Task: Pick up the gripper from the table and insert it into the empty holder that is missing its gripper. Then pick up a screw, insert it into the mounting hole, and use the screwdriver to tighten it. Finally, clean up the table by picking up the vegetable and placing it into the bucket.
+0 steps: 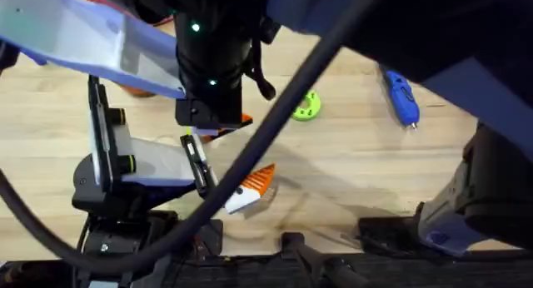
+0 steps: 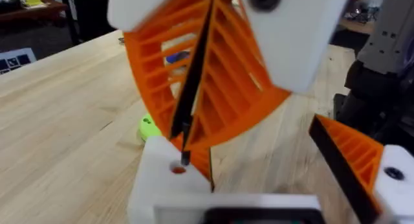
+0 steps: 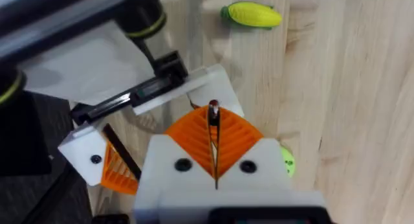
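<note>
Item: 1 screw [image 3: 213, 111], pinched tip-down between the closed orange pads of the right claw [image 3: 213, 117]. It hung just above the mounting hole [image 2: 176, 169] in the white holder [image 2: 165, 179].
Holder: formed 1 finger of the left claw [image 1: 240, 157], which was spread wide and gripped nothing, near the surface's [image 1: 350, 180] front edge.
Screwdriver [image 1: 400, 96]: lay untouched toward the far right of the surface.
Vegetable [image 3: 252, 15]: lay on bare surface, well apart from both claws.
Risk: the screw looked slightly off the hole's centre. Lowered so, it could catch the rim, tilt in the pads and drop. Any drift of the holder would cause the same.
</note>
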